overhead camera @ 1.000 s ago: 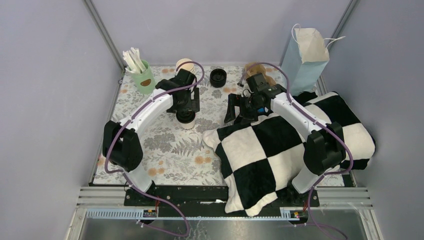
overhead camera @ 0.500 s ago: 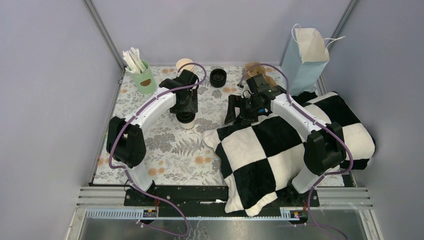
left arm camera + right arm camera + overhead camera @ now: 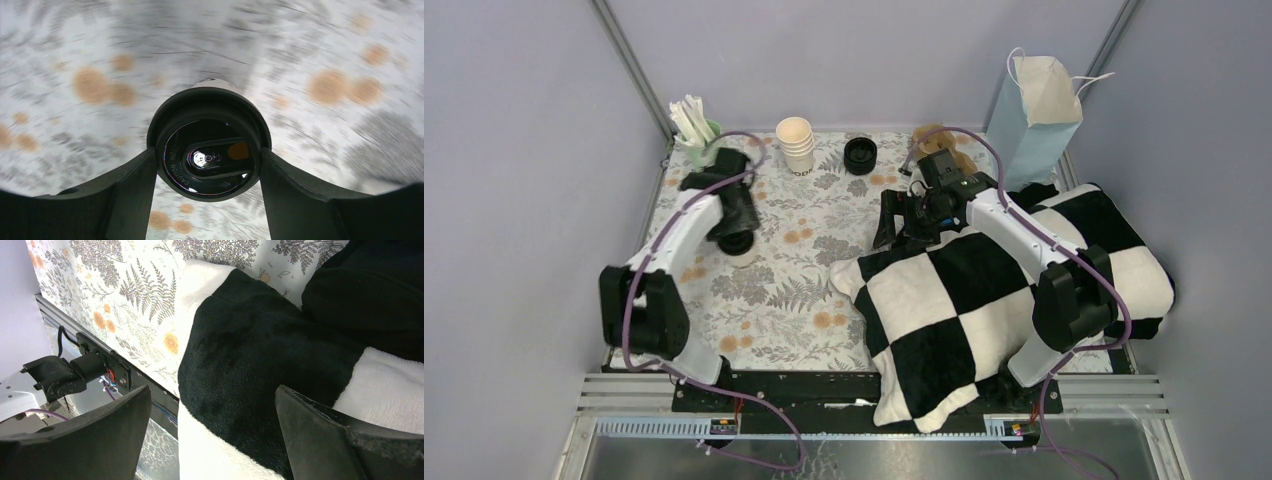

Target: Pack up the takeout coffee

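Left of centre on the table point(image 3: 774, 290): takeout coffee point(image 3: 737, 242), clasped between the fingers of the left gripper point(image 3: 207, 157). Just above it in frame, cup of sticks point(image 3: 696, 130). Rightward along the top edge: stacked cups point(image 3: 795, 145), lid point(image 3: 859, 155), bag point(image 3: 1036, 115). Lower right: cushion point(image 3: 984, 300), with the right gripper point(image 3: 892, 225) over its upper-left corner.

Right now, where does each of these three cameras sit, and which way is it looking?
Top external: above and behind the arms, looking down on the table; both arms show.
Left wrist: by the left gripper, looking down its fingers at the takeout coffee.
Right wrist: by the right gripper, facing the checkered pillow past its fingers.
Shared: top and right-wrist views both show that pillow.
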Available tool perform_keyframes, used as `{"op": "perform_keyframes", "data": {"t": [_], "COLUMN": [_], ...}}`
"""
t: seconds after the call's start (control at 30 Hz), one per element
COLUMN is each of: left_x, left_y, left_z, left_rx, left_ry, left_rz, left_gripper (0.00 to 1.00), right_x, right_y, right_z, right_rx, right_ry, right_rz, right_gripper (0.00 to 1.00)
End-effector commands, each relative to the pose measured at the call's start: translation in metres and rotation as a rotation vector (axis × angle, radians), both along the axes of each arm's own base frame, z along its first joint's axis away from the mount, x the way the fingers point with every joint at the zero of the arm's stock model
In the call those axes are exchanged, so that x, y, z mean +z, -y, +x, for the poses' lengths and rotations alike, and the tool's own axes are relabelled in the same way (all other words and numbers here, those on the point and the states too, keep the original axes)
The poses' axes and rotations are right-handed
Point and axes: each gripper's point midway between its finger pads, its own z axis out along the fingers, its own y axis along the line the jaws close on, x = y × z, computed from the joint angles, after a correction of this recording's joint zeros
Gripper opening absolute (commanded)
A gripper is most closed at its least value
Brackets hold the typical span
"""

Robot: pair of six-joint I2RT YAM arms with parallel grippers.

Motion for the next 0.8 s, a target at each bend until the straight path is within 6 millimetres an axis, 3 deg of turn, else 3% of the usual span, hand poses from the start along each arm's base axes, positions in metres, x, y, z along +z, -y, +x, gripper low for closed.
{"op": "perform_keyframes", "data": {"t": [0.0,0.07,0.13,0.3,0.43,0.57,0.77], "left_x": [0.001,-0.008,-0.012,-0.021,-0.016,-0.001,0.044], "left_y": [-0.102,-0.138,-0.159,-0.158,-0.162,-0.164,-0.162], "left_z": [-0.036,-0.056,-0.068,-0.073,-0.074,-0.072,-0.061], "left_rx": [0.241,0.348,0.417,0.463,0.478,0.5,0.532], "left_ry": [-0.002,-0.002,0.002,-0.003,0.009,0.043,0.162], "left_rz": [0.08,0.061,0.058,0.027,0.034,0.04,0.008], "left_gripper": [0.63,0.63,0.63,0.63,0.74,0.97,0.99], "right_x": [0.02,0.021,0.024,0.032,0.041,0.049,0.068], "right_y": [-0.002,-0.003,-0.004,-0.004,-0.003,-0.002,0.001], "right_z": [-0.003,-0.004,-0.005,-0.006,-0.006,-0.004,0.002], "right_rx": [0.02,0.023,0.027,0.027,0.033,0.029,0.018], "right_ry": [0.042,0.039,0.037,0.042,0.063,0.084,0.128], "right_rz": [0.043,0.049,0.053,0.064,0.06,0.057,0.046], "right_gripper": [1.0,1.0,1.0,1.0,1.0,1.0,1.0]}}
